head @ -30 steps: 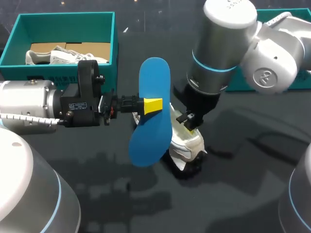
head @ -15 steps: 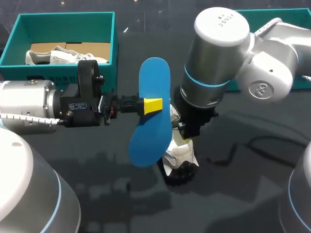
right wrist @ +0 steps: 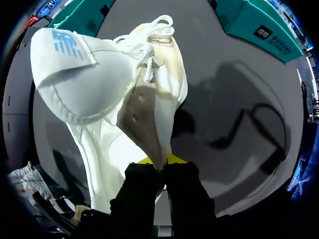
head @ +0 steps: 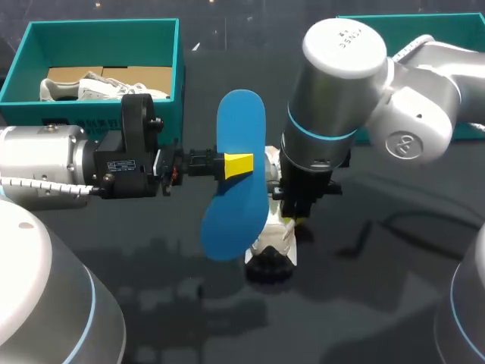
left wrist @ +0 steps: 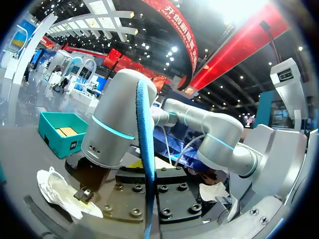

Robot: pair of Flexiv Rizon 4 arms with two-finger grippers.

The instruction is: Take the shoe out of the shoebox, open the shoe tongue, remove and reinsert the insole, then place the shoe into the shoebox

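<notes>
At worktop (head: 364, 303) centre: white shoe (head: 274, 241).
Left gripper (head: 239, 164): closed on upright blue insole (head: 239, 125).
Right gripper (right wrist: 155, 161): pinching shoe's inner edge.

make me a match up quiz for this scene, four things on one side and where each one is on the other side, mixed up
Things:
1. blue insole
2. white shoe
3. second shoe
4. cable shadow

Places:
A. lying in the teal box
B. pinched at its rim by the right gripper
C. held on edge above the table by the left gripper
D. cast on the table, on the right arm's side

Pairs: 1-C, 2-B, 3-A, 4-D
</notes>
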